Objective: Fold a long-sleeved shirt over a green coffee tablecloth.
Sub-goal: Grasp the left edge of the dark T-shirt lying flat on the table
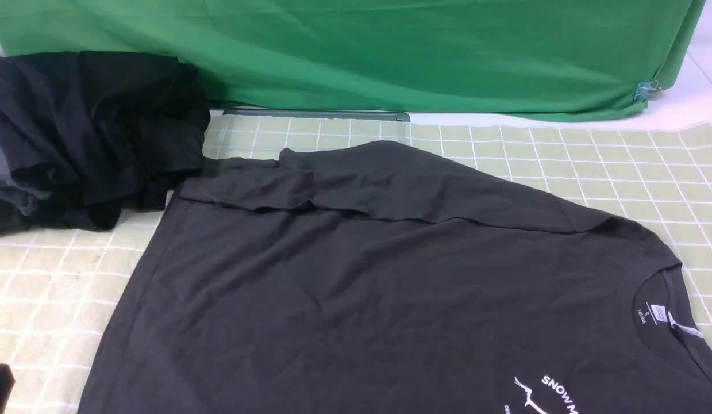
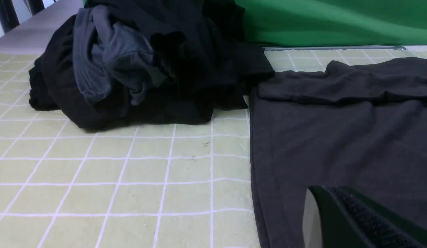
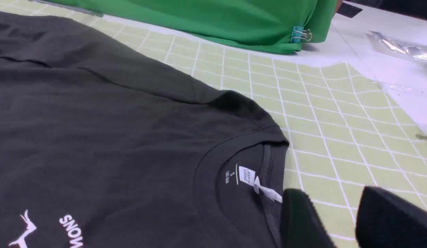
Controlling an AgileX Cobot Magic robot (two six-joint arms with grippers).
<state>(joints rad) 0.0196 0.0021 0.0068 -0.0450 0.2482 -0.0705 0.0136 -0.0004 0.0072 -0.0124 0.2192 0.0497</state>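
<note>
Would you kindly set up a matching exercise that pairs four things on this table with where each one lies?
Things:
1. charcoal-black long-sleeved shirt with white chest print
2. pale yellow-green tablecloth with white grid lines
3. heap of black and grey-blue garments
4. plain bright green cloth

Places:
A. bunched at the robot's far left
B. spread flat in the middle, a sleeve folded over its body
C. draped across the back, behind the rest
D. underneath the shirt and the heap

Pairs: 1-B, 2-D, 3-A, 4-C
</note>
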